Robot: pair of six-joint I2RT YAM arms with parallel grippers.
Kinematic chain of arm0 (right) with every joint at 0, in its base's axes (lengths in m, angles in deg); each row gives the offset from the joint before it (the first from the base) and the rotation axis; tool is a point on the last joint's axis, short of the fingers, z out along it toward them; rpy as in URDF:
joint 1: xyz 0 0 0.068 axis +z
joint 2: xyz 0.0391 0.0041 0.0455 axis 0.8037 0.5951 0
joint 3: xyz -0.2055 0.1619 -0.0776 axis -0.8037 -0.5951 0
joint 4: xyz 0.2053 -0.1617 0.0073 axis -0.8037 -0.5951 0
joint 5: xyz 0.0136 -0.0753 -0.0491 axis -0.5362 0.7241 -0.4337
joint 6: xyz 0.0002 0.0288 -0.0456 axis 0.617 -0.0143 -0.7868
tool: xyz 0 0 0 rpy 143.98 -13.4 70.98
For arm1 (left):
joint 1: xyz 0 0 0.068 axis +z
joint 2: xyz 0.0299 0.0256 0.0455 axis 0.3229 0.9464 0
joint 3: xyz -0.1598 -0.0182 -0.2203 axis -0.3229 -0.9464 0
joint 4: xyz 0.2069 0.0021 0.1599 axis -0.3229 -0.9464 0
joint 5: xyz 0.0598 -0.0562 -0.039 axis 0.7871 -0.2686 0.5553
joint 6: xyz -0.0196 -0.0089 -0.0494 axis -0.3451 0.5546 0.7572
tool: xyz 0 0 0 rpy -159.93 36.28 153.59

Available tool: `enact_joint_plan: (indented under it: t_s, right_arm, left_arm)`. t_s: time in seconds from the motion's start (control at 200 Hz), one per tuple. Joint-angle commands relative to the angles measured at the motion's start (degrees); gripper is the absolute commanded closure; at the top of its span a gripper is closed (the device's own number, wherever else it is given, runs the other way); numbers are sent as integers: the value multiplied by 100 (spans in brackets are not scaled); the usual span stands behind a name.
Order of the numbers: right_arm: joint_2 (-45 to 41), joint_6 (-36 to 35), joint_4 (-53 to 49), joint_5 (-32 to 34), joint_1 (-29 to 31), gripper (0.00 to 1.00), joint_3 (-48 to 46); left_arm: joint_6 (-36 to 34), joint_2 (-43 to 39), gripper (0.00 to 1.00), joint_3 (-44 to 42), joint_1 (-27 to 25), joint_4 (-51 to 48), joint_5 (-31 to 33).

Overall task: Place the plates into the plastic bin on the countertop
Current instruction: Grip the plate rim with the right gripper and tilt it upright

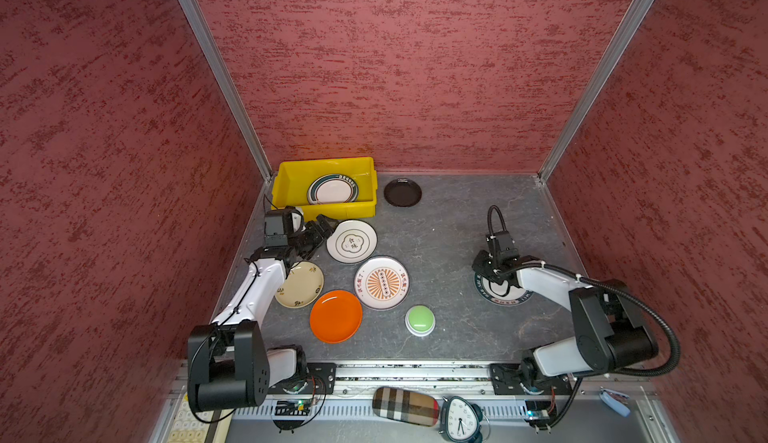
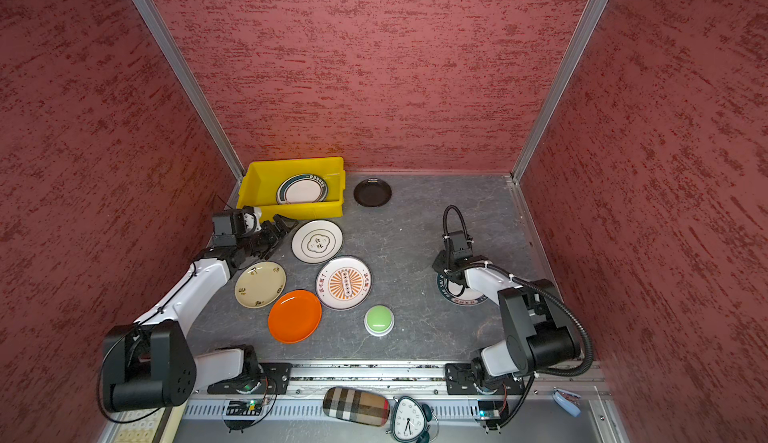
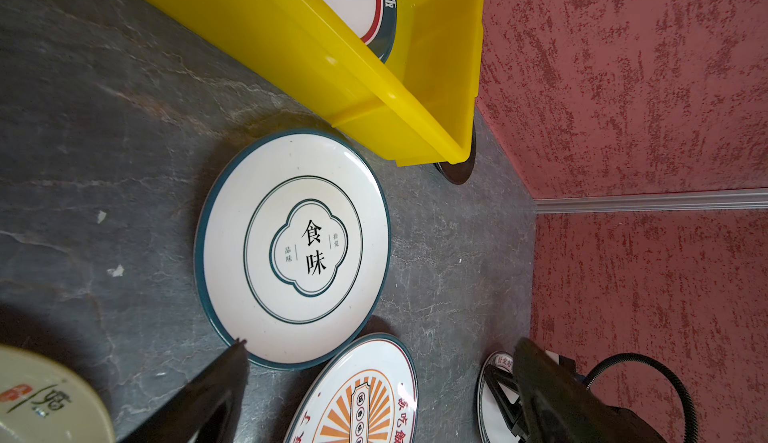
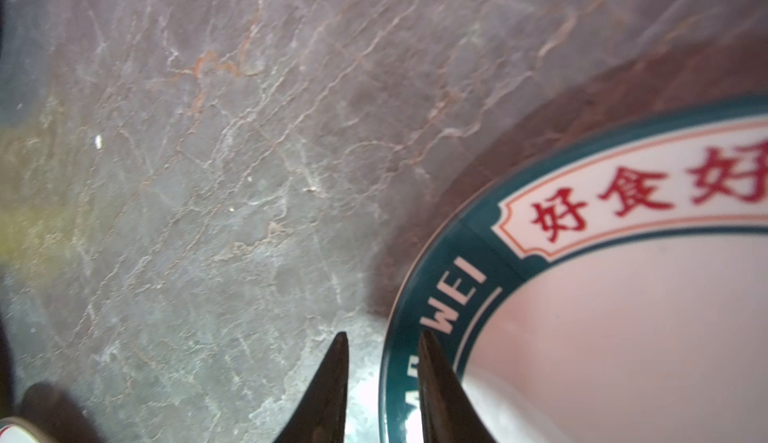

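The yellow plastic bin [image 1: 332, 209] [image 3: 291, 46] stands at the back left of the countertop [image 1: 449, 229] with a green-rimmed plate [image 1: 332, 190] in it. My left gripper [image 1: 322, 229] [image 3: 380, 343] hangs open just in front of the bin, beside a white plate [image 1: 351, 241] [image 3: 291, 249]. Near it lie a sunburst plate [image 1: 381, 282], a cream plate [image 1: 301, 287], an orange plate [image 1: 336, 316] and a black plate [image 1: 402, 192]. My right gripper [image 1: 482, 274] [image 4: 382, 335] straddles the rim of a green-rimmed plate [image 1: 505, 298] [image 4: 623, 316]. Its jaws are narrow, with a gap showing.
A green dome button [image 1: 419, 319] sits at the front middle. Red walls close in the back and both sides. Beyond the front rail lie a checked case [image 1: 405, 405] and a clock [image 1: 459, 420].
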Motion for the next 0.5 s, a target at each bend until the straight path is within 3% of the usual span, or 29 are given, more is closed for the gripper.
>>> enact_joint_plan:
  t_s: [0.0,0.496]
  right_arm:
    - [236,108,166,-463,-6,70,-84]
    - [1274,313,1385,-1695,22,70,532]
  left_arm:
    - [-38,37,1,126,41,14,-19]
    - [-69,-169,1,128,35,-98,-17]
